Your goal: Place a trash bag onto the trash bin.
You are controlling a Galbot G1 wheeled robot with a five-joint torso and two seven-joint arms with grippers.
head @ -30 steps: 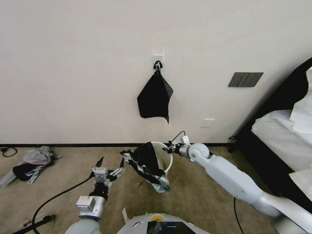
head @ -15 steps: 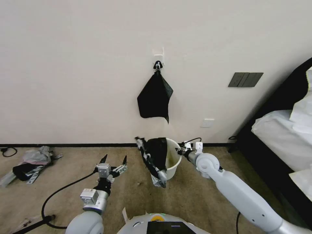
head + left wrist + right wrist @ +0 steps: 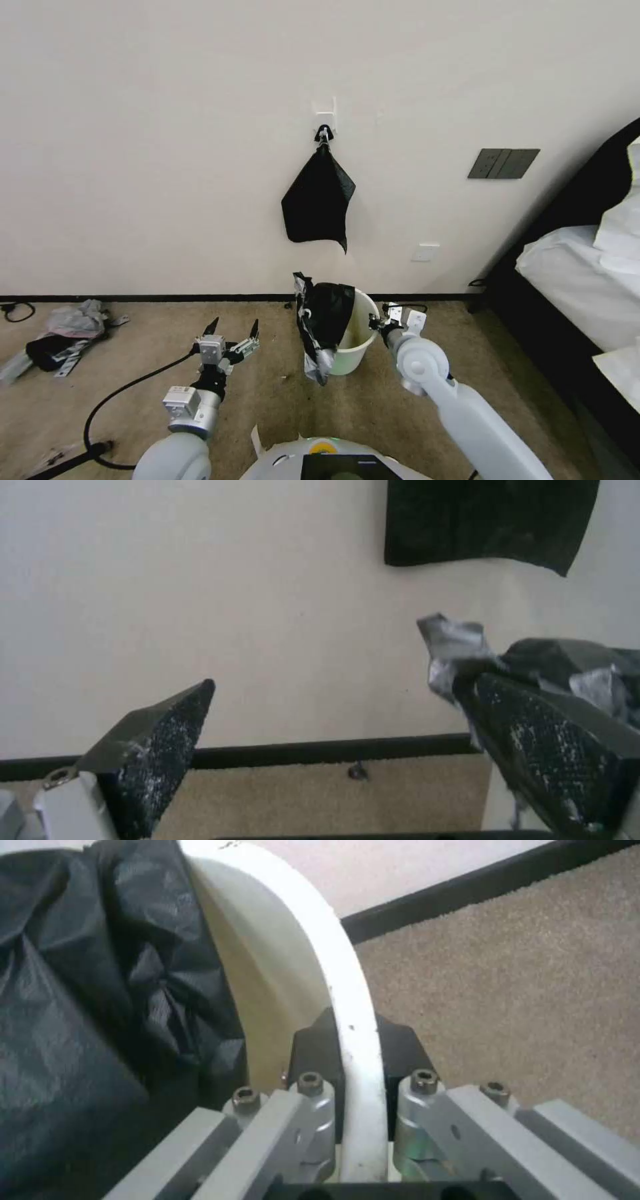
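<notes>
The cream-white trash bin is upright on the carpet close to the wall. My right gripper is shut on its right rim; in the right wrist view the rim runs between the clamped gripper. The glossy black trash bag drapes over the bin's left rim, partly inside, with a crumpled tail hanging down the outside. It leaves much of the bin's inside bare. My left gripper hovers open to the left of the bin, holding nothing. Past the open left gripper, the bag's top shows.
A matte black bag bundle hangs from a wall hook above the bin. A heap of plastic and clutter lies on the floor at left. A bed fills the right side. A black cable trails beside my left arm.
The bin with the bag has moved right and closer to the wall, going from tilted to upright. My right arm has swung in with it. My left gripper has shifted slightly.
</notes>
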